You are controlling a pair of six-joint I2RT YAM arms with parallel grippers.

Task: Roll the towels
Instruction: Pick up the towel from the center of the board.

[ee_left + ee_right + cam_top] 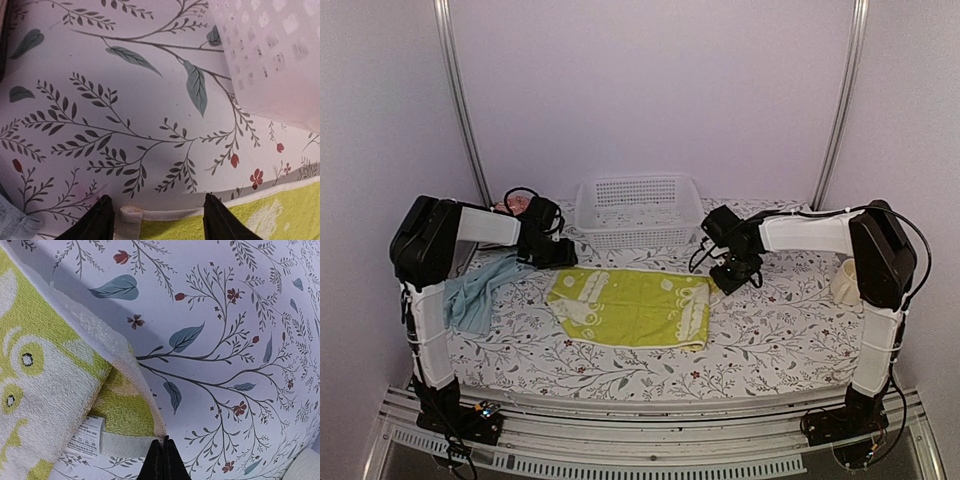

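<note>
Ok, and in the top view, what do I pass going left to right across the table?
Pale blue towel → left gripper → yellow-green towel → right gripper → cream-coloured object. The white basket sits behind the yellow-green towel, so it is left out of the order.

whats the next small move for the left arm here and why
Probably close the left end effector: its fingers stand apart astride the far-left hem of the yellow-green towel, which lies flat, while the right end effector is shut on the far-right corner. With both far corners held, rolling could begin.
</note>
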